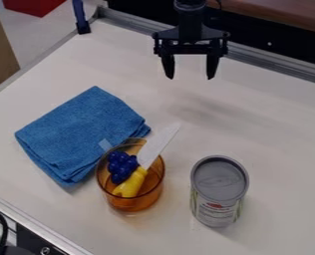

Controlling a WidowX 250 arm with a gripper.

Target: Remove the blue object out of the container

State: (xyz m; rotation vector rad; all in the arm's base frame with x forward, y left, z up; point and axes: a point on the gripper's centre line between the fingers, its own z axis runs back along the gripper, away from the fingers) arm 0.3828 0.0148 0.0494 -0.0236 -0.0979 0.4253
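The gripper point(190, 74) hangs at the top of the view, above the back part of the white table, its two fingers spread with nothing between them. Well below it in the view stands an amber see-through container point(157, 190). Inside, on the left, sits the blue object point(121, 166), a cluster of round blue beads like grapes. Beside it leans a toy knife point(157, 144), its yellow handle in the container and its pale blade sticking out over the rim to the upper right.
A folded blue cloth point(80, 132) lies left of the container, close to its rim. A grey-lidded can point(219, 191) stands to the container's right. Metal rails point(276, 70) edge the table at the back and lower left.
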